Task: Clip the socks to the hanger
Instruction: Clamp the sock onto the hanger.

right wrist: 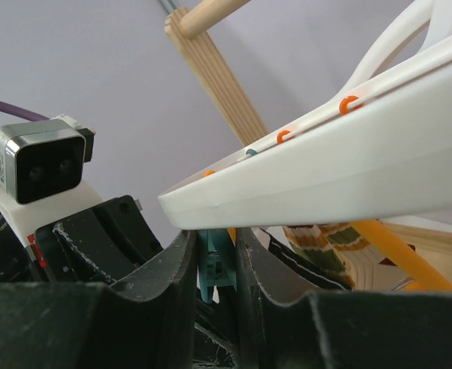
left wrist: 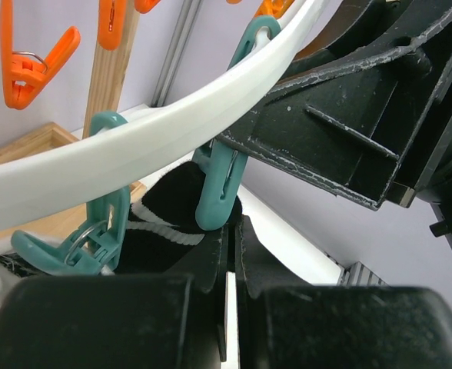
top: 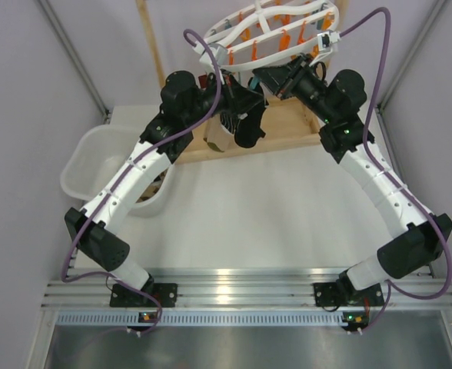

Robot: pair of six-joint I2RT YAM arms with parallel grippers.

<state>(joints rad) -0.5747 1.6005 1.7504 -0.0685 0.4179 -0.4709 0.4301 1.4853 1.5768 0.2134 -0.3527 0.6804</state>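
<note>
I am clamping the right gripper (right wrist: pixel 214 244) on a teal peg (right wrist: pixel 214 270), its fingers pressing the peg from either side just under the hanger (right wrist: pixel 364 165) rim, presumably squeezing it so its mouth is gaping for the fabric. The left gripper (left wrist: pixel 232 240) is pinching a dark sock (left wrist: pixel 172 201) with a white cuff band, fingers nearly together, and is holding that cuff up beneath the rim, right beside a teal peg's lower end. In the top view both wrists are crowding together under the hanger's near-left side, in front of the wooden stand (top: pixel 287 132), with the white tub (top: pixel 95 165) sitting off to the left. I am failing to make out whether the peg's mouth is actually open, or whether the cuff is inside it or merely beside it: the left fingers are blocking the lower part of that view, and the rim is cutting off the peg's top in the right wrist view.
</note>
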